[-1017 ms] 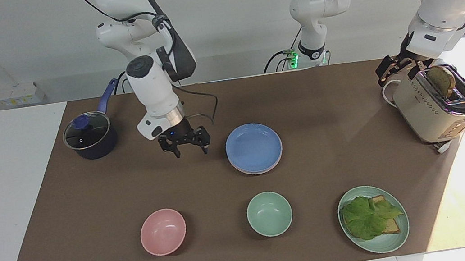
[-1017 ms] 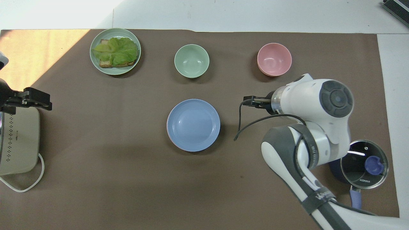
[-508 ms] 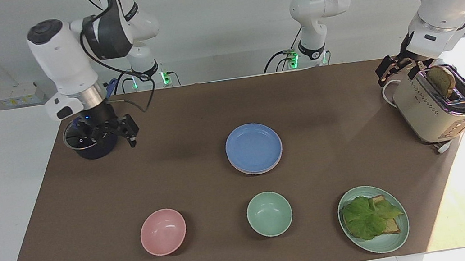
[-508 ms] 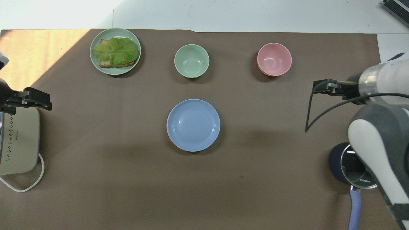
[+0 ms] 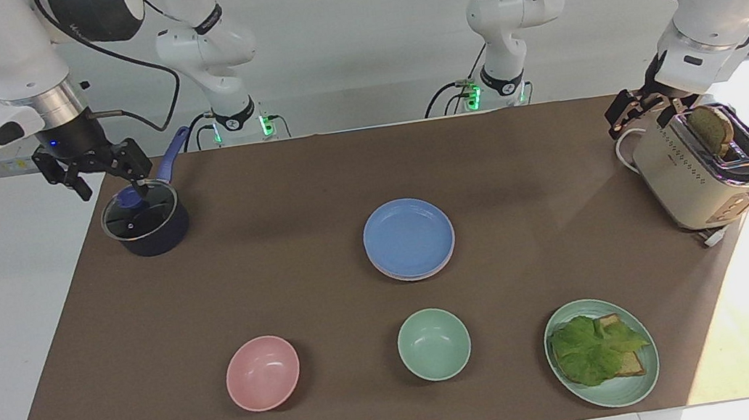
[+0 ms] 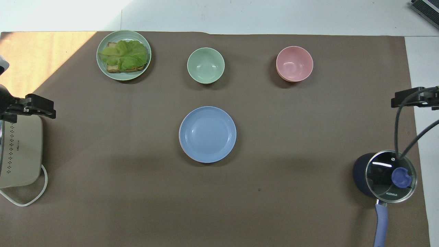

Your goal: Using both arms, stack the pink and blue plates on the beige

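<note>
The blue plate (image 5: 408,236) (image 6: 208,133) lies in the middle of the brown mat, on top of a stack. A thin pink plate rim (image 5: 416,276) shows just under it. The beige plate is hidden beneath them. My right gripper (image 5: 111,187) (image 6: 410,98) hangs open and empty over the mat's edge at the right arm's end, above the saucepan (image 5: 146,221). My left gripper (image 5: 628,113) (image 6: 37,107) waits open and empty above the toaster (image 5: 706,171) at the left arm's end.
A pink bowl (image 5: 262,372), a mint bowl (image 5: 433,343) and a mint plate (image 5: 634,381) with bread and lettuce stand in a row farther from the robots than the stack. The lidded saucepan's handle (image 5: 172,156) points toward the robots. Bread sticks out of the toaster.
My right gripper has swung up and away from beside the blue plate to the right arm's end, over the saucepan. The left arm and the plates have not moved.
</note>
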`<action>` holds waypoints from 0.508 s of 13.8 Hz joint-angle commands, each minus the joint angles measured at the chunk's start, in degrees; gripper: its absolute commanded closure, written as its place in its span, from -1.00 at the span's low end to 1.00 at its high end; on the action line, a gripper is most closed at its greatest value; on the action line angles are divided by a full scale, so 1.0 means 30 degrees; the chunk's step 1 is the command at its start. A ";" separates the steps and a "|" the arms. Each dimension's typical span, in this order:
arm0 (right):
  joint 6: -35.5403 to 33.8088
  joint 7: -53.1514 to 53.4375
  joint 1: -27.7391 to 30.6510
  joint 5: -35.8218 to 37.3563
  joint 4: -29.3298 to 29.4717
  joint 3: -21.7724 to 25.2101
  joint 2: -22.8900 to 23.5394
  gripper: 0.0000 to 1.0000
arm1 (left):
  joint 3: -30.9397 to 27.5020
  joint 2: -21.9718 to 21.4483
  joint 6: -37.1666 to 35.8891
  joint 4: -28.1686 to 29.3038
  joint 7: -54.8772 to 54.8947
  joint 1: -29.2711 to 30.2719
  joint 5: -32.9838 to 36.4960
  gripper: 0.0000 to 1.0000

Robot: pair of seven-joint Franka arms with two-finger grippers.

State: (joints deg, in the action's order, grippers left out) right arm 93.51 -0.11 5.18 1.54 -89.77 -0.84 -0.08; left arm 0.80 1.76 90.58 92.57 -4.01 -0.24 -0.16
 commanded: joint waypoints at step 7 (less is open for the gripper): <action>-0.2196 0.0765 0.0089 -0.0104 0.1276 -0.0540 0.0441 -1.00 | -0.0061 -0.0469 0.0042 0.0522 -0.0246 -0.0156 0.0376 -1.00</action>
State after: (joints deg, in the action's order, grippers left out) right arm 87.53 -0.12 5.34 1.46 -84.66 -1.96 2.01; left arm 0.80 1.76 90.58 92.56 -4.01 -0.24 -0.16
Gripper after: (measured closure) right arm 0.000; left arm 0.000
